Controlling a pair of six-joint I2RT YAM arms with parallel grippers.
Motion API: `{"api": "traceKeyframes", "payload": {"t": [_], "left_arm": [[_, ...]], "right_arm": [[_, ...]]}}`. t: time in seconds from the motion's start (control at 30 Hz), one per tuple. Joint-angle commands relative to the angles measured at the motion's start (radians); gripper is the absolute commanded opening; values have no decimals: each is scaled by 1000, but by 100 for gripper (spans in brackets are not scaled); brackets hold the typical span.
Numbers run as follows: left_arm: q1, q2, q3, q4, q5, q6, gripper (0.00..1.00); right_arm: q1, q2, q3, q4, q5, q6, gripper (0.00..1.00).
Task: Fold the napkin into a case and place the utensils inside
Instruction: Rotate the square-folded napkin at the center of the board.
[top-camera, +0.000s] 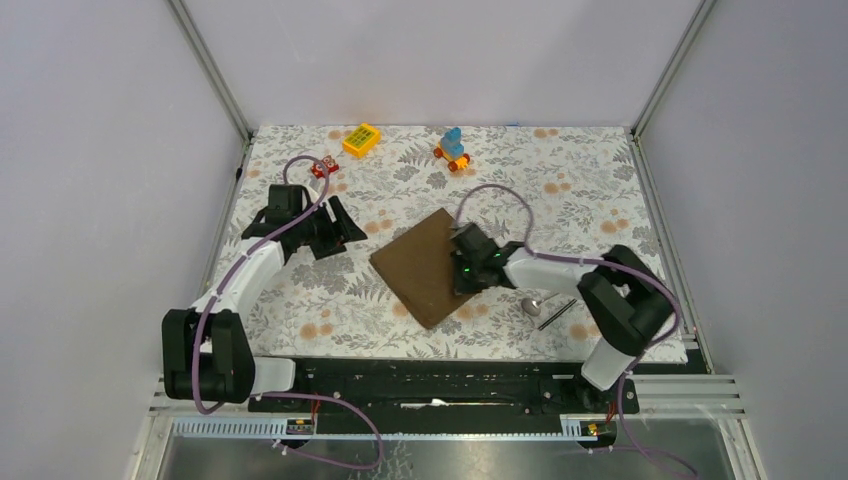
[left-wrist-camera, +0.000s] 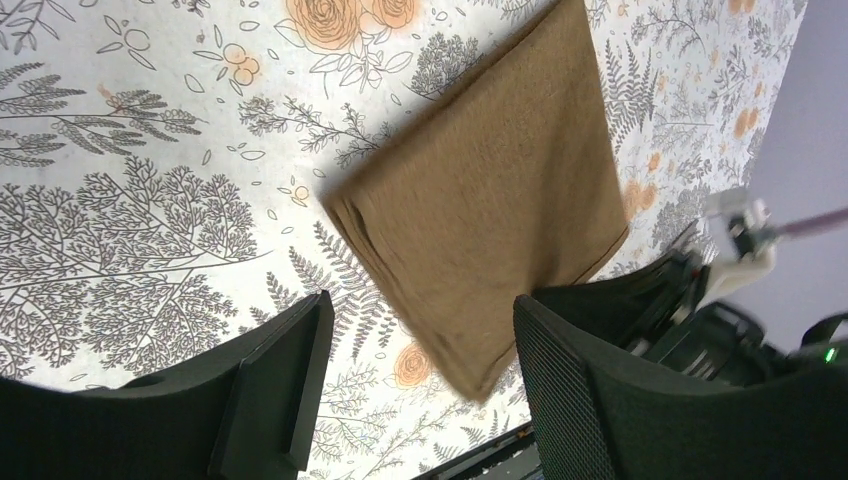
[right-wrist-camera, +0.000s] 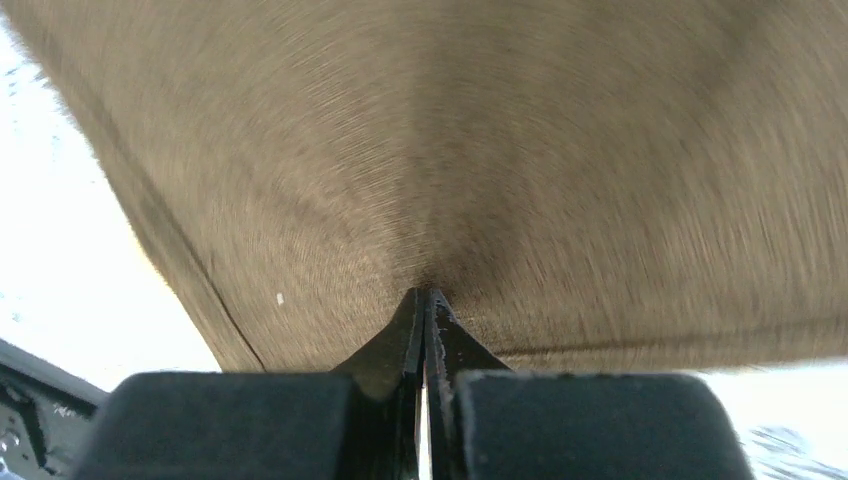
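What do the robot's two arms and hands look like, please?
Both the left arm and the right arm have black joints and white link covers. A thin purple cable runs along each. The left hand and the right hand are black, with two broad fingers each. A small green light glows near the right hand.

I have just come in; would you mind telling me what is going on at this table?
The right gripper is shut on the right side of the brown napkin, which lies as a flat rectangle on the floral tablecloth. The left gripper hangs open just left of it, holding nothing. The spoon and the dark stick lie on the tablecloth beside the right arm, not yet in any case.
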Motion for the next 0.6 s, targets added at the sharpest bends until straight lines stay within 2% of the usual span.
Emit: {"api": "traceKeyframes", "payload": {"t": [0.0, 0.07, 0.17, 0.23, 0.37, 0.57], "left_arm": [[-21, 17, 34, 40, 46, 4, 72], [-54, 39, 32, 51, 46, -5, 72], [-126, 72, 30, 72, 1, -21, 72], [-174, 118, 44, 73, -28, -16, 72], [-245, 203, 67, 70, -49, -4, 65], [-273, 261, 67, 70, -90, 18, 54]], "right_arm": [[-201, -71, -167, -170, 49, -108, 0], [-213, -99, -157, -172, 16, -167, 4], [-222, -89, -97, -191, 54, -200, 13], [-228, -65, -34, -222, 75, -211, 15], [-229, -69, 23, -217, 60, -209, 17], [-228, -69, 13, -216, 70, -225, 18]]}}
